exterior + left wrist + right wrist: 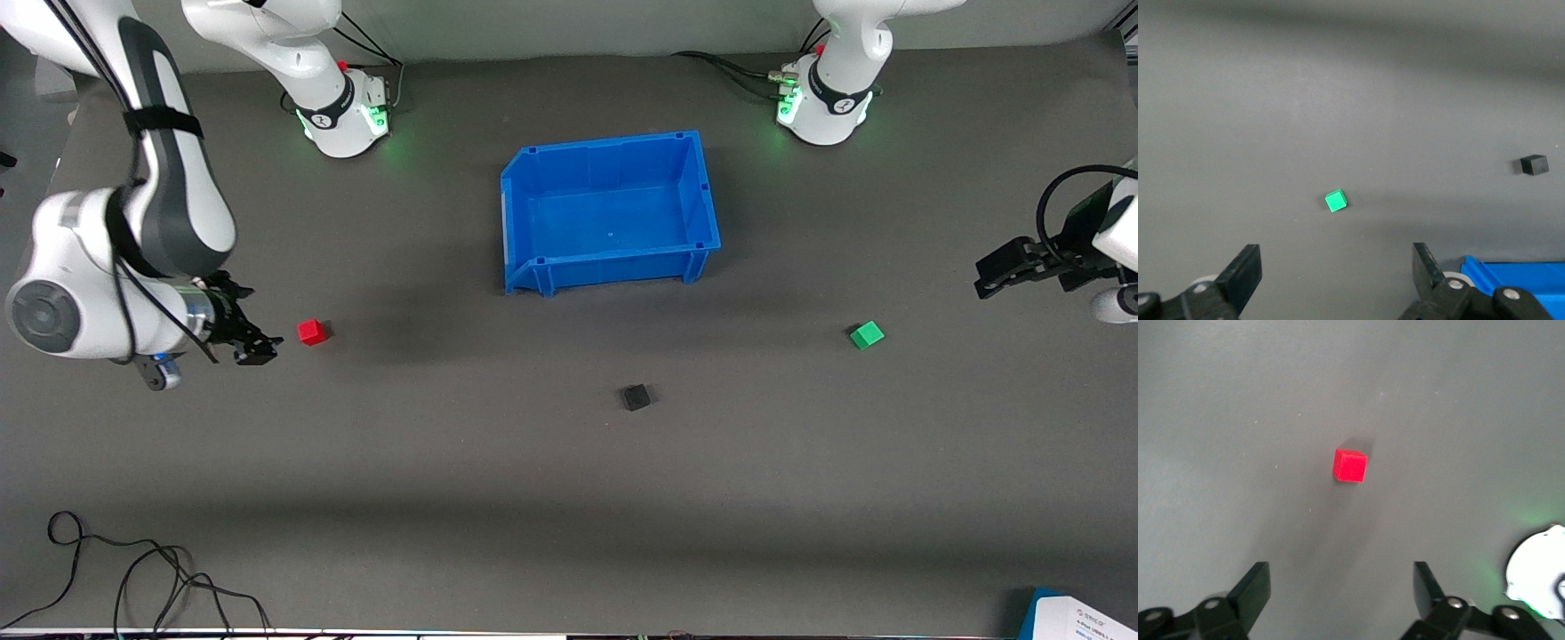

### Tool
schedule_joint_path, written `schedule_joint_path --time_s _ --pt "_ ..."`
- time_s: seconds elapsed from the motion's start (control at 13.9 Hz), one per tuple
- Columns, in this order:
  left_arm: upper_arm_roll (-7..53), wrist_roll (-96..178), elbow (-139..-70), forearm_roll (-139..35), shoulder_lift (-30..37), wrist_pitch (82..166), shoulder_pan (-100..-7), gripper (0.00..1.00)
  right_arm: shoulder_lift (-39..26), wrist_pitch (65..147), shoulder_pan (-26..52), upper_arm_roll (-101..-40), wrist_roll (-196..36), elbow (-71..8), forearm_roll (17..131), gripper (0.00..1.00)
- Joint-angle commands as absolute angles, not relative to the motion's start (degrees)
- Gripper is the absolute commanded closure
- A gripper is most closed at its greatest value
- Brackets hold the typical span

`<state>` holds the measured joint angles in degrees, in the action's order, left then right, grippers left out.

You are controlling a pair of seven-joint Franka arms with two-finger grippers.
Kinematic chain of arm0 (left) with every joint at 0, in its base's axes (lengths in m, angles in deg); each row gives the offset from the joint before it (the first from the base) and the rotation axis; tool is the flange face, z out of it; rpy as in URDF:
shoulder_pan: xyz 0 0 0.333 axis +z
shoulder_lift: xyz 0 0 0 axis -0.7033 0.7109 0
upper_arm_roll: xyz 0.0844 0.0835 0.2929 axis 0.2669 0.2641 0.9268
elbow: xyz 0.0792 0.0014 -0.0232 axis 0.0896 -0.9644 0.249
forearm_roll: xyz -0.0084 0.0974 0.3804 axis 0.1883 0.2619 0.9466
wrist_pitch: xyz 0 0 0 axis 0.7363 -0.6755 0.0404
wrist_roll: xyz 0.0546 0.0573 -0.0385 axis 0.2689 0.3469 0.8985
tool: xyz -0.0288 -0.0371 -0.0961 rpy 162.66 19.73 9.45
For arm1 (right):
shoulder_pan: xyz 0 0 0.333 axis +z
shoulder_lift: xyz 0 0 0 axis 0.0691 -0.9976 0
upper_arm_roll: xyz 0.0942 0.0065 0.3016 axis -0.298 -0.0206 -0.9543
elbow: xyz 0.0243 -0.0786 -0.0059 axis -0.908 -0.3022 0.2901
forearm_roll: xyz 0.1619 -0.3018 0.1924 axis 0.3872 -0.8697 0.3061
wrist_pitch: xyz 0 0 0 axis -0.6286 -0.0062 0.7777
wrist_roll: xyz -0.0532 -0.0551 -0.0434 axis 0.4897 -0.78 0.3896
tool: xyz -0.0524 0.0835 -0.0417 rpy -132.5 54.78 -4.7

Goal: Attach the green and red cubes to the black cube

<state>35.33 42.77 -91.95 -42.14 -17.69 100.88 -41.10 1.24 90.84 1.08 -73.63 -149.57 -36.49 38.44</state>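
- Up front: black cube (636, 396) lies nearest the camera; red cube (312, 332) beside right gripper (258, 347); green cube (866, 334) near left gripper (987, 280); bin (533, 267) farther.
- Left wrist: fingers (1245, 273) spread wide, empty, green cube apart.
- Right wrist: fingers (1255, 590) spread, empty, red cube untouched.

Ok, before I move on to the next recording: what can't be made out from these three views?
- Front view: the small white card at the lower edge is cut off, its print too small to read.
- Front view: the open left gripper shows side-on; its arm is cut by the edge.
- Wrist views: the open right gripper shows fingertips only.
- The small red cube, small green cube and matte black cube: undersides hidden.
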Motion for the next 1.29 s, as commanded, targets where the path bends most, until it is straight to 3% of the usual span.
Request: schedule_joint_path --time_s 0.0,0.43,0.72,1.22 --pt "35.12 44.03 -90.52 -41.49 -16.87 100.95 -40.74 0.01 2.70 101.79 1.49 -73.64 -153.30 -46.27 38.27 0.09" --pt "37.23 45.51 -90.43 -41.12 -17.23 99.20 -38.64 0.00 -0.45 119.23 1.84 -73.64 -152.34 -57.28 34.06 0.09" --pt "37.40 48.68 -90.52 -43.86 -16.87 91.55 -35.03 0.00 -3.09 119.34 1.49 -73.64 -152.51 -57.82 31.23 0.11" --pt "37.49 81.84 -93.15 -49.47 -14.76 93.12 -32.31 0.00 -6.26 120.21 -0.09 -73.11 -152.60 -55.72 30.79 0.12"
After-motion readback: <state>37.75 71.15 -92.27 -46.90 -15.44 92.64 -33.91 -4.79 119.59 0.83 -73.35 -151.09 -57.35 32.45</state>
